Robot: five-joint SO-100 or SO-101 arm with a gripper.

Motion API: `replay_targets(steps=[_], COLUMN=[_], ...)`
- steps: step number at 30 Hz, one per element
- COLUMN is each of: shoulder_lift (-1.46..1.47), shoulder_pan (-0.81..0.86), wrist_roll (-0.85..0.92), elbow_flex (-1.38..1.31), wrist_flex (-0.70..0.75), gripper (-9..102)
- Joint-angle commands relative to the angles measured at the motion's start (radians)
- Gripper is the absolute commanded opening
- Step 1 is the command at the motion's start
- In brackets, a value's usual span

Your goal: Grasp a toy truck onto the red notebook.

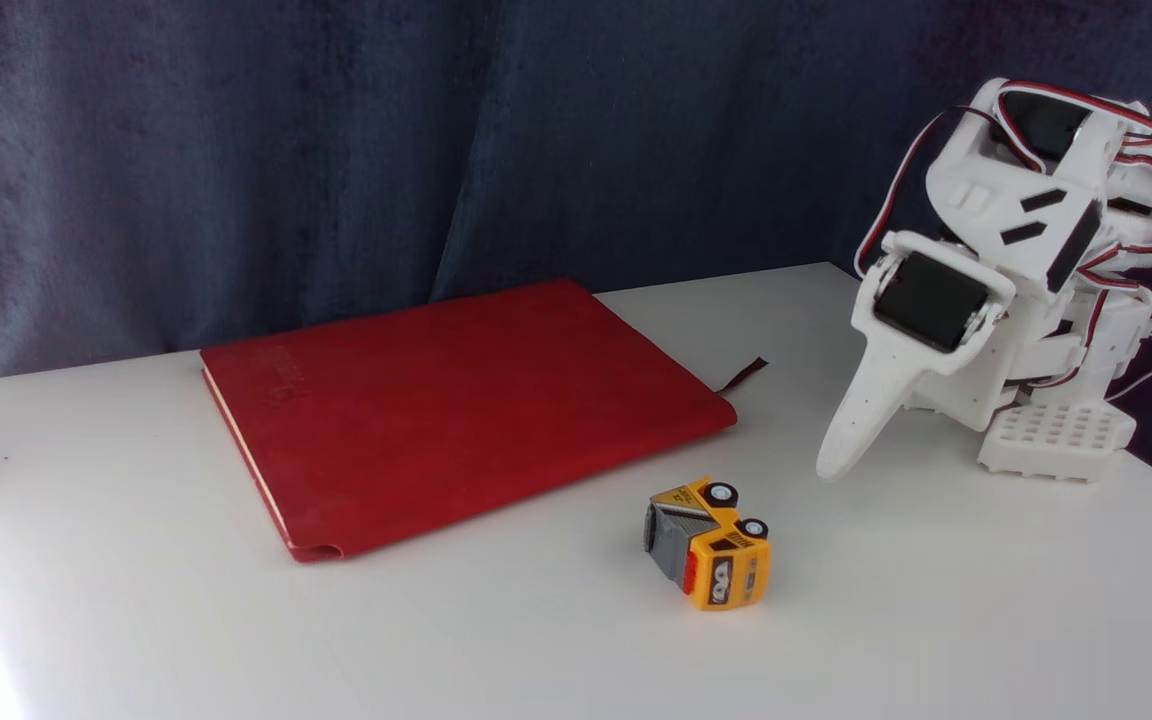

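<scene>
The toy truck (708, 542), yellow-orange with a grey bed, lies tipped on its side on the white table, wheels pointing up and to the right. It rests just off the red notebook's (456, 410) front right corner, not touching it. The notebook lies flat in the middle of the table, with a thin dark ribbon sticking out at its right edge. My white gripper (836, 462) hangs folded at the right, its tip pointing down at the table, to the right of the truck and apart from it. It holds nothing, and its fingers look pressed together.
The arm's base (1056, 440) stands at the table's right edge. A dark blue curtain (336, 150) hangs behind the table. Bare white tabletop (536, 640) stretches across the front and left.
</scene>
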State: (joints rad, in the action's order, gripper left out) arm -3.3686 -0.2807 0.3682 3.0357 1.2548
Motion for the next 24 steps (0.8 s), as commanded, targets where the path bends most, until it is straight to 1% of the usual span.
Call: replay_targets(steps=[1, 15, 18, 21, 22, 24], shoulder_lift=[-0.017, -0.017, -0.017, -0.017, -0.017, -0.017], shoulder_pan=[-0.005, -0.012, -0.067, -0.089, -0.118, -0.215], wrist_roll=[0.005, 0.005, 0.063, 0.086, 0.109, 0.216], elbow_flex=[-0.003, -0.003, -0.002, 0.0, 0.0, 0.006], wrist_flex=[-0.009, -0.009, 0.002, 0.006, 0.014, 0.043], gripper=[0, 0, 0, 0, 0, 0])
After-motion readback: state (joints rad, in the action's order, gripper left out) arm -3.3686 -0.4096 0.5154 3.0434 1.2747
